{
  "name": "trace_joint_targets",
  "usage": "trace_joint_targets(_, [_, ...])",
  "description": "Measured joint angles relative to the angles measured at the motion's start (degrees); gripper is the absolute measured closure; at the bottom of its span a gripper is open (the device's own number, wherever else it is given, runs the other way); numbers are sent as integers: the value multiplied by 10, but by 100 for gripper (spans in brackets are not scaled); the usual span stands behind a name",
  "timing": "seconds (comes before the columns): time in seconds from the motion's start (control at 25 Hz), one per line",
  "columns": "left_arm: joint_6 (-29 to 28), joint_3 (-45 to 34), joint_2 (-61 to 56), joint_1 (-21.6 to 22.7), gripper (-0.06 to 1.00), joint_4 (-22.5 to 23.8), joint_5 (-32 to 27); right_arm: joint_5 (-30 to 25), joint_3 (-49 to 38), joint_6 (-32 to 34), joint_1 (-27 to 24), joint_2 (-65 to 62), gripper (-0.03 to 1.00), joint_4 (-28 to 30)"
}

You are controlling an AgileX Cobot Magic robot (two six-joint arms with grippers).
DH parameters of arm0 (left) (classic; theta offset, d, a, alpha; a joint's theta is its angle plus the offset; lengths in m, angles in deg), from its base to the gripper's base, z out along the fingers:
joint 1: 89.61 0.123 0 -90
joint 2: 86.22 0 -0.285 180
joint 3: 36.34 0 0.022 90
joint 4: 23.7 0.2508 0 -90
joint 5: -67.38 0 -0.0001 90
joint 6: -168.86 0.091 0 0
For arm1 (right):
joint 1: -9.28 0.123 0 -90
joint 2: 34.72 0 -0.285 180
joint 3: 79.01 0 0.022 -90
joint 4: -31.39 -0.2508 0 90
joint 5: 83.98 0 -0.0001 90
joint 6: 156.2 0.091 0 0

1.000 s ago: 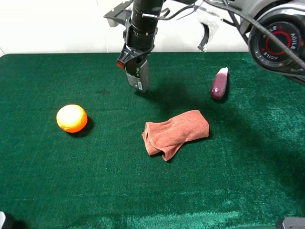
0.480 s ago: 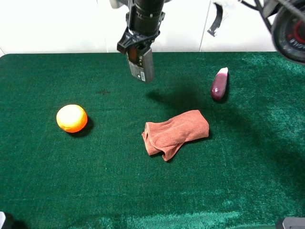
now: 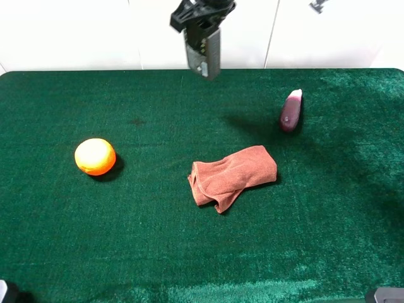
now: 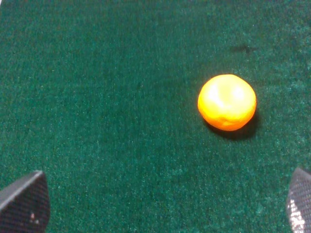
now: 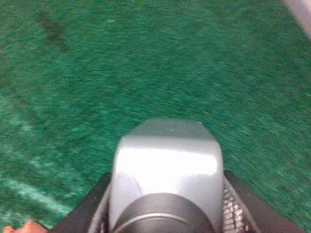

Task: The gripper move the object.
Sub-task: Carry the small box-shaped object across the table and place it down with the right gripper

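The grey pump bottle [image 3: 206, 53] with its dark label hangs in the air above the far edge of the green table, tilted a little. My right gripper [image 3: 201, 25] is shut on its top end, and only the gripper's tip shows at the top of the exterior view. In the right wrist view the bottle [image 5: 167, 170] fills the middle between the dark fingers [image 5: 92, 208]. My left gripper [image 4: 163, 208] is open and empty over the table's left side, with only its two fingertips [image 4: 24, 204] showing.
An orange ball [image 3: 95, 156] lies on the left of the green cloth table [image 3: 126, 240]; it also shows in the left wrist view [image 4: 227, 102]. A rust-brown cloth [image 3: 231, 175] lies crumpled in the middle. A purple eggplant [image 3: 290, 111] lies at the back right.
My right gripper has lifted the bottle off the table and carried it upward and a little to the right. The other objects have not moved.
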Motion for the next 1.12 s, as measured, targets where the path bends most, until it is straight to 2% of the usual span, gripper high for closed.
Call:
trace_joint_targets(0.32, [0, 0, 0, 0, -5, 0, 0, -3, -40, 16, -63, -33, 65, 19])
trace_joint_targets(0.92, [0, 0, 0, 0, -5, 0, 0, -3, -51, 45, -201, -41, 65, 25])
trace_joint_targets(1.12, [0, 0, 0, 0, -5, 0, 0, -2, -94, 56, -239, -55, 65, 33])
